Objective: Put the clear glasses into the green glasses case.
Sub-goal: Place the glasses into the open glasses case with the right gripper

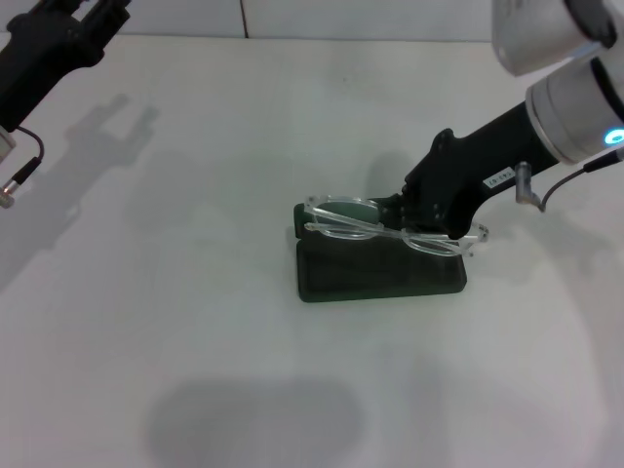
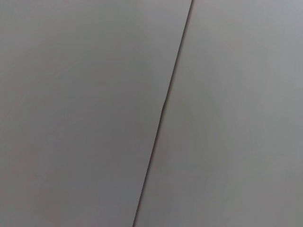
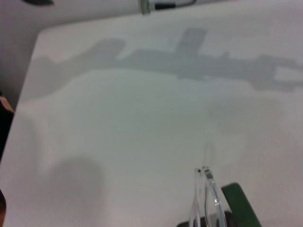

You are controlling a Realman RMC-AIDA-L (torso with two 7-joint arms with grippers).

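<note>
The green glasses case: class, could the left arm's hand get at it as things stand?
Probably not easily. The left hand is parked at the far table corner, while the right hand holds the clear glasses directly over the green glasses case, covering it.

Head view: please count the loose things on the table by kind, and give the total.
Clear glasses: 1, at the right gripper, over the case
Green glasses case: 1, lying open on the table
Total: 2
The left gripper is parked at the far left, away from both.
</note>
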